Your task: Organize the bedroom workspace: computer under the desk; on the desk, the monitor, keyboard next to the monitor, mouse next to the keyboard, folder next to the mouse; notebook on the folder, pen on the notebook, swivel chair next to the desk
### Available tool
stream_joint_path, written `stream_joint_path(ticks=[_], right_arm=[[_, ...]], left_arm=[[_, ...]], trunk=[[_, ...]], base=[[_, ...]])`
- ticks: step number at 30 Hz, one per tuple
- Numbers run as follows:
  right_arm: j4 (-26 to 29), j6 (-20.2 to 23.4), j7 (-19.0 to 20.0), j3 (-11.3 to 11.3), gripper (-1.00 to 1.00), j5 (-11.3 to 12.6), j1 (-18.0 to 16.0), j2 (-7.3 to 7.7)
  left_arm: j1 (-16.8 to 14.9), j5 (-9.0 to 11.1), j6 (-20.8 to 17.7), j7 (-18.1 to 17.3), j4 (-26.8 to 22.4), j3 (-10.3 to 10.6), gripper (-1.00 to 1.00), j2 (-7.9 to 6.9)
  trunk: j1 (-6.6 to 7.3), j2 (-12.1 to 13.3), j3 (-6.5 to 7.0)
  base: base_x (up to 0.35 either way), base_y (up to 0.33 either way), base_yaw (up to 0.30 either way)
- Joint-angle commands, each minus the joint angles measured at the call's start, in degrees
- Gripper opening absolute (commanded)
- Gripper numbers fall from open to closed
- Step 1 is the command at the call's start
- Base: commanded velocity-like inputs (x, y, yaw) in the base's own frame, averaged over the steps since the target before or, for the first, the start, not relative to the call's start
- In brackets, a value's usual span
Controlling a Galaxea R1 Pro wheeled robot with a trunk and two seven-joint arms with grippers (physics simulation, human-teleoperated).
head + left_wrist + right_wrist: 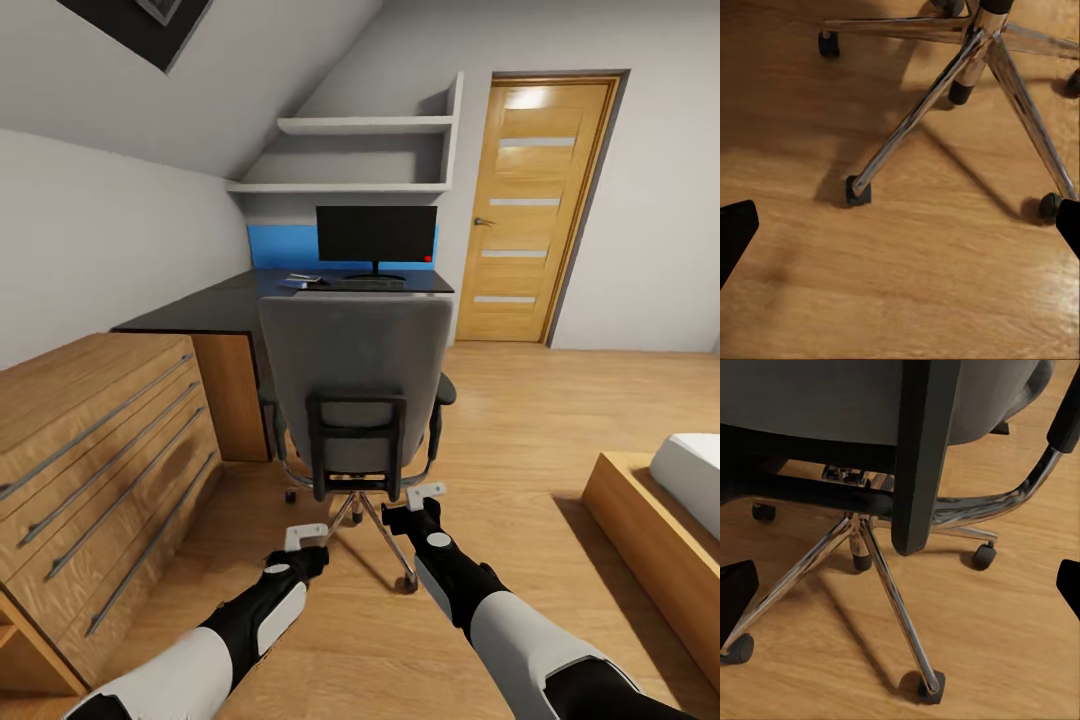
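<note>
At the left of the head view stands a light-wood drawer chest (pixel 100 450) with bar handles, which is not part of the task. Next to it begins the black desk (pixel 200 312), and the monitor (pixel 376 233) stands on its far part, with the keyboard (pixel 368 284) just in front of it. A small flat thing lies beside the keyboard, too small to name.

In the middle, the swivel chair (pixel 352 385) stands just in front of the desk with its grey back toward the robot, so the seat is hidden and I cannot see whether the folder lies on it. The left gripper (pixel 304 538) hangs low near the chair's star base (pixel 937 97), fingers spread, holding nothing. The right gripper (pixel 426 492) is a little higher, behind the back support (pixel 922 450), also released and empty.

I judge the step is to take hold of the chair's back frame with both grippers and position the chair at the desk. For doing it well, the robot should stay behind the chair and move it by its back with both grippers, because the casters roll easily. At the right are the wooden door (pixel 535 205) and a bed corner (pixel 660 520).
</note>
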State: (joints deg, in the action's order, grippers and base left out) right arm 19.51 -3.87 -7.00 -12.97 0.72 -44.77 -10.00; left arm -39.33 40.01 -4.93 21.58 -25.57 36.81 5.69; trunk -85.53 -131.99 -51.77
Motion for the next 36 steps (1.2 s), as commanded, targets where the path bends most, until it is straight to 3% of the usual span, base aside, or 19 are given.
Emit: stream_joint_path(ticks=[1, 4, 7, 10, 11, 15, 22, 36], right_arm=[[-0.1, -0.2, -0.4, -0.3, 1.0, 0.1, -0.1, 0.0], [-0.1, -0.2, -0.4, -0.3, 1.0, 0.1, -0.1, 0.0], [-0.1, -0.2, -0.4, -0.3, 1.0, 0.1, 0.0, 0.0], [-0.1, -0.3, -0.4, -0.3, 1.0, 0.1, 0.0, 0.0], [-0.1, -0.9, -0.4, -0.3, 1.0, 0.0, 0.0, 0.0], [-0.5, -3.2, -0.4, -0.3, 1.0, -0.1, 0.0, 0.0], [-1.5, -4.3, -0.3, -0.3, 1.0, -0.3, 0.0, 0.0], [-1.7, -4.5, -0.4, -0.3, 1.0, -0.3, 0.0, 0.0]], left_arm=[[-0.4, 0.3, -1.4, -0.8, -0.8, 0.5, 1.0, -0.15], [-0.9, 0.3, -2.2, -2.4, -1.5, 0.4, 1.0, -0.22], [-1.0, 0.3, -0.5, -2.9, -1.8, 0.4, 1.0, -0.32], [-1.1, 0.4, 5.4, -3.3, -1.6, 0.6, 1.0, -0.48], [-1.2, 0.4, 10.2, -3.4, -0.2, 0.9, 1.0, -0.42], [-1.2, 0.2, 16.4, -3.5, 2.1, 2.7, 1.0, -0.35], [-1.2, 0.2, 18.8, -3.5, 2.9, 3.9, 1.0, -0.42], [-1.2, 0.2, 19.1, -3.5, 2.9, 4.2, 1.0, -0.33]], trunk=[[0.01, 0.0, -0.06], [0.01, 0.0, -0.06], [0.01, 0.0, -0.06], [0.01, 0.0, -0.06], [0.01, 0.0, -0.06], [0.01, 0.0, -0.06], [0.01, 0.0, -0.06], [0.01, 0.0, 0.05]], base=[[0.0, 0.0, 0.012], [0.0, 0.0, 0.007], [0.0, 0.0, 0.003], [0.0, 0.0, 0.001], [0.0, 0.0, 0.0], [0.0, 0.0, 0.0], [0.109, 0.0, 0.0], [0.306, 0.0, -0.023]])
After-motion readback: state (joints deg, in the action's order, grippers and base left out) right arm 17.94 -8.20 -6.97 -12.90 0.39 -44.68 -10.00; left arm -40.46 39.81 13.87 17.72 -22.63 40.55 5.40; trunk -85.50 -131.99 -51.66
